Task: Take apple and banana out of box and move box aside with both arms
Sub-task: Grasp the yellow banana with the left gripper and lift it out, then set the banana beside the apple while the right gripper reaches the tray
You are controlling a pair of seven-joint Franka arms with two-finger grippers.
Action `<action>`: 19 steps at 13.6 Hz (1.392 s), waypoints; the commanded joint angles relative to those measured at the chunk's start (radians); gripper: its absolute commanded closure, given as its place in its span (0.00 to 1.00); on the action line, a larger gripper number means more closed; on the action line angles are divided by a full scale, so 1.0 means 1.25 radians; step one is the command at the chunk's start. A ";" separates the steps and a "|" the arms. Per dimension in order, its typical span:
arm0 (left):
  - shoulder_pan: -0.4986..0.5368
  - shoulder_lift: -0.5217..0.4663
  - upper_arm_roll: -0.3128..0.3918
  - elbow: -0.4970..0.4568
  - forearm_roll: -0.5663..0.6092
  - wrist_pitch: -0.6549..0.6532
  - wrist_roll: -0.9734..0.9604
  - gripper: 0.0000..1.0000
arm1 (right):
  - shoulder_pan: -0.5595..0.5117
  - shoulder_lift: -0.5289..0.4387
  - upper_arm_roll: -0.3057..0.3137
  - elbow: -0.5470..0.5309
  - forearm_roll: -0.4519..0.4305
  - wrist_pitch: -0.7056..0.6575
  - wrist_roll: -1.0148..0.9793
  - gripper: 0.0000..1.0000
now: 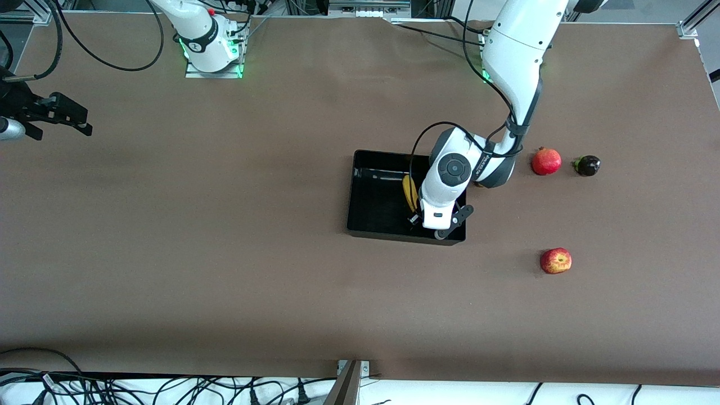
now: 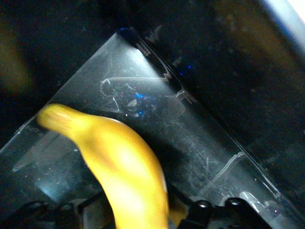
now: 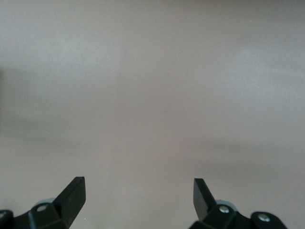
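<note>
The glossy black box (image 1: 405,237) stands mid-table, toward the left arm's end. My left gripper (image 1: 419,218) is down inside it, closing on the near end of the yellow banana (image 1: 409,191), which lies low over the floor of the box. In the left wrist view the banana (image 2: 119,167) runs out from between the fingers over the scratched floor of the box (image 2: 200,143). The red-and-yellow apple (image 1: 556,261) lies on the table, nearer the front camera than the box. My right gripper (image 1: 88,127) hangs open and empty over bare table at the right arm's end (image 3: 139,183).
A round red pomegranate (image 1: 546,161) and a small dark fruit with a green stem (image 1: 586,165) lie beside the box toward the left arm's end. Cables lie along the table edge nearest the front camera.
</note>
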 commanded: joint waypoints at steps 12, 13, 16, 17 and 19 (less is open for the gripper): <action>0.273 -0.250 0.005 0.159 0.012 -0.664 0.512 1.00 | 0.017 0.025 0.014 0.011 0.000 -0.050 0.010 0.00; 0.313 -0.247 0.005 0.159 0.043 -0.662 0.577 1.00 | 0.028 0.038 0.016 0.011 0.001 -0.052 -0.002 0.00; 0.409 -0.219 0.009 0.158 0.105 -0.601 0.739 1.00 | 0.099 0.087 0.022 0.012 0.006 -0.051 0.027 0.00; 0.436 -0.194 0.009 0.158 0.109 -0.555 0.786 1.00 | 0.133 0.111 0.020 0.026 0.007 -0.050 0.087 0.00; 0.487 -0.135 0.011 0.158 0.111 -0.441 0.859 1.00 | 0.197 0.169 0.022 0.073 0.046 -0.038 0.274 0.00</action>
